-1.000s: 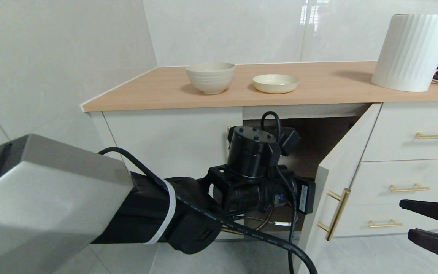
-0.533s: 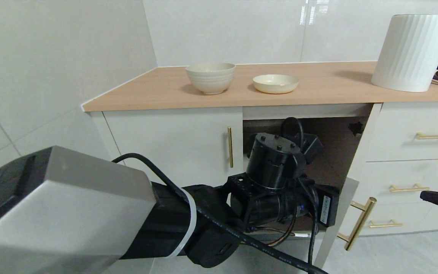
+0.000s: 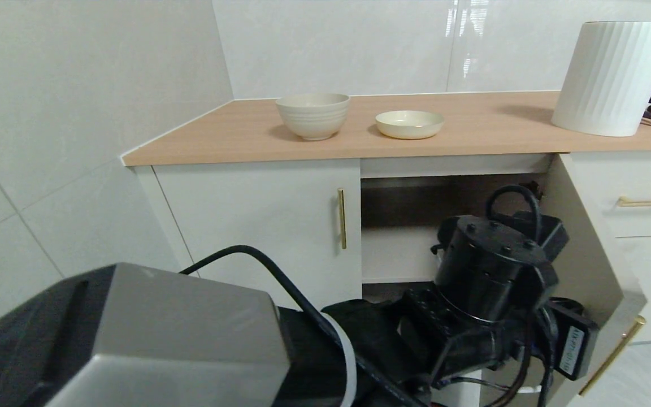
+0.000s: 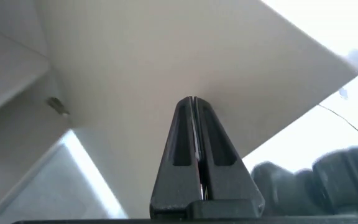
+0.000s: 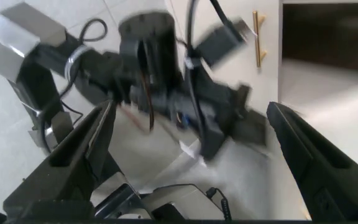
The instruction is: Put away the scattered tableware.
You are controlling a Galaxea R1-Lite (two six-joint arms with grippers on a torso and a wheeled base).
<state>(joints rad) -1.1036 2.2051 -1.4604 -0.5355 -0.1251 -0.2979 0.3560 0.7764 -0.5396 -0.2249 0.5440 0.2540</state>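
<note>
the left gripper is seen with its fingers pressed together and nothing between them, its tip set close against the inner face of the open cabinet door; contact cannot be confirmed. the right gripper is held low on the right, its fingers spread wide and empty. the bowl and the shallow dish are found upright on the wooden countertop, above both grippers and toward the robot's left. both are round, so no long axis need be reckoned with. the shallow dish is judged the nearer, almost over the opened cabinet. a white ribbed container is stood farther right, before the tiled wall.
</note>
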